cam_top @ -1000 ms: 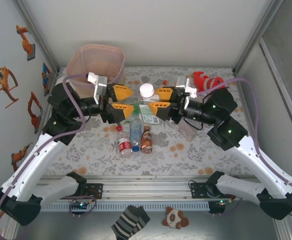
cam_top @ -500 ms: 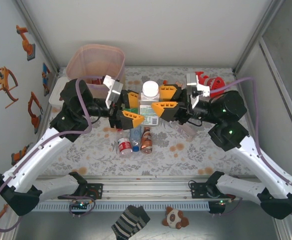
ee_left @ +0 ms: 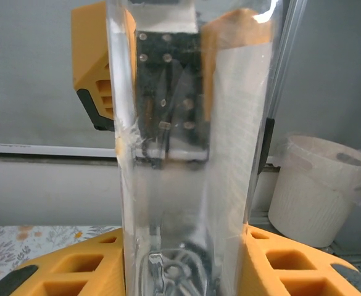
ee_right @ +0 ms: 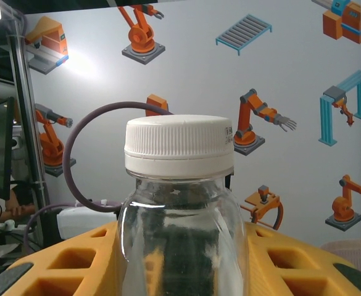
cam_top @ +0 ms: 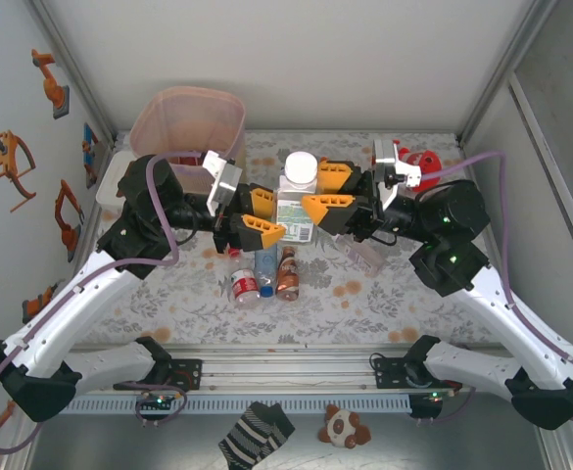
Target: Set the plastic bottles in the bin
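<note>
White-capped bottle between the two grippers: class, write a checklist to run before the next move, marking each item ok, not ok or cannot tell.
1. Grip of right gripper on white-capped bottle: ok, shut on it.
2. Bottle upright, cap on: ok.
3. Bottle between the fingers of left gripper: ok.
4. Firm hold by left gripper: cannot tell.
5. Mouth of bin open: ok.

floral tablecloth (cam_top: 364,305), robot-poster wall (cam_top: 12,225), grey backdrop (cam_top: 315,59)
</note>
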Robot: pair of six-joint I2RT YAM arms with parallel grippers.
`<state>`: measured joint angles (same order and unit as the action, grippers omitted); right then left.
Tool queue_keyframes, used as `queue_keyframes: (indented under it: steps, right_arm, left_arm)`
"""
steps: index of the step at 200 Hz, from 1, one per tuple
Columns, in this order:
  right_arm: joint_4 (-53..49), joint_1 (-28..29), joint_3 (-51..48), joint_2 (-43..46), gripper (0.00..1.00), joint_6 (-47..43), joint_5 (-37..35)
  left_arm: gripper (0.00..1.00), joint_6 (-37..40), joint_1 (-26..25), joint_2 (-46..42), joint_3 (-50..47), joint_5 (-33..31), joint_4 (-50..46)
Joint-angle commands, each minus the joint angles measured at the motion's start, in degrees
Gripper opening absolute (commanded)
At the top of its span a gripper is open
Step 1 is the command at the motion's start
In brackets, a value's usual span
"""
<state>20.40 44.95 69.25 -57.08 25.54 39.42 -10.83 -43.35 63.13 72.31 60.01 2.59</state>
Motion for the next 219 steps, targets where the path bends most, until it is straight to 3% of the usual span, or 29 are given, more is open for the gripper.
queue_keyframes:
  steps: [1,25,64,112,219]
  right_arm:
    - [2.91,0.75,0.31,1.01,0.23,0.04,0.40]
    - [2.32,0.75,0.23,1.25,0.27,-0.20,-0.11]
    - [-1.82,0.75,0.35,2.72,0.51,-2.60,-3.38]
    - [-7.00,0.75,0.51,5.19,0.57,-6.52,-7.26]
    - [-12.56,0.75,1.79,6.14,0.56,-9.72,-10.35]
  left_arm:
    - [0.36,1.23,-0.28,-0.74,1.67,1.26,-1.33]
    - [0.32,2.32,-0.37,-1.16,2.04,1.09,-2.74]
    - [0.31,4.94,-0.32,-2.30,2.04,-1.69,-5.48]
    - [0.30,9.68,-0.19,-3.76,3.18,-7.36,-11.64]
    - [0.29,12.77,0.76,-4.36,7.07,-51.60,-23.38]
